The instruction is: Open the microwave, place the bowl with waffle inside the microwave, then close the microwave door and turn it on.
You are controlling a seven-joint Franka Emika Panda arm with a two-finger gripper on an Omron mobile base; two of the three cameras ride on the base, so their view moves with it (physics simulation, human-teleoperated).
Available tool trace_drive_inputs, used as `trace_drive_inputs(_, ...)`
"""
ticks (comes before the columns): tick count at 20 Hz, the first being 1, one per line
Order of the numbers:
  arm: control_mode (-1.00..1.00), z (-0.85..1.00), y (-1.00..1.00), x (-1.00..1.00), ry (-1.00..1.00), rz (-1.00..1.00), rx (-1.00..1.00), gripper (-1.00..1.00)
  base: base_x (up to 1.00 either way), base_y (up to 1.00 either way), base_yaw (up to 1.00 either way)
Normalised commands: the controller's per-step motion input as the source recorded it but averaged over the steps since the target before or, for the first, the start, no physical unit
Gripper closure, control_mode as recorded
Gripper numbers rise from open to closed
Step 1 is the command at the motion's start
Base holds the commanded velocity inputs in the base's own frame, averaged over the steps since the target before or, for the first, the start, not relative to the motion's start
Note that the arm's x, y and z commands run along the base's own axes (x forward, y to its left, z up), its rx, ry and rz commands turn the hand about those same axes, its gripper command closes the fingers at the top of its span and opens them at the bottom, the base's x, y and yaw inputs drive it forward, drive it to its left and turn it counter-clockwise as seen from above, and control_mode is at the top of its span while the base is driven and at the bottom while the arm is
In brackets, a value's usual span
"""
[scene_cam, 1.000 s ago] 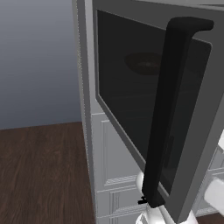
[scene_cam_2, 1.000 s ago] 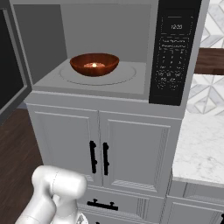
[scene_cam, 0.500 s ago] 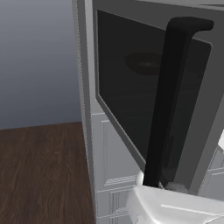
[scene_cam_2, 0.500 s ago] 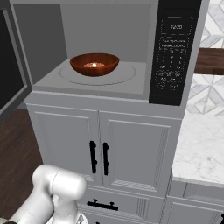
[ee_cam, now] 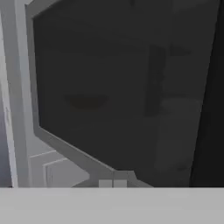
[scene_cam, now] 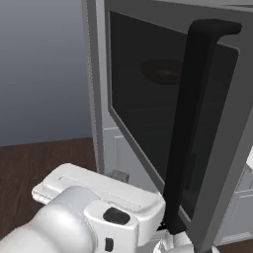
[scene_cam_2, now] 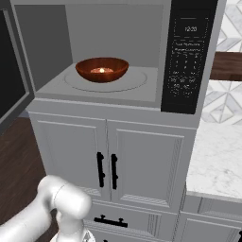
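The shallow brown bowl already sits inside the grey built-in microwave. Its dark-glass door stands swung open at left. With fingers pinched shut and empty, push the door's outer face steadily rightward until latched.

The microwave door stands swung wide, so the mouth of the microwave is open from the front, with bare floor around the bowl sitting mid-cavity toward the left. The open door, with its thick black handle, blocks the left side. To the right, the worktop lies bare near its front edge.
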Motion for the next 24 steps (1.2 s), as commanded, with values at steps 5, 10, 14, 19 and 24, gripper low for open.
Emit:
trace_drive_inputs(5,-1.0,-0.12,-0.15,1.0,0.0,-0.42,-0.25,1.0,0.0,0.0,0.0)
trace_drive_inputs(10,-1.0,-0.05,-0.96,0.93,0.0,-0.26,-0.18,1.0,0.0,0.0,0.0)
trace_drive_inputs(14,-1.0,0.0,-1.0,0.35,-0.04,-0.13,-0.17,1.0,0.0,0.0,0.0)
trace_drive_inputs(19,-1.0,0.0,-1.0,0.0,-0.12,-0.01,-0.12,1.0,0.0,0.0,0.0)
trace_drive_inputs(24,-1.0,0.11,-0.95,0.26,-0.06,0.1,-0.06,1.0,0.0,0.0,0.0)
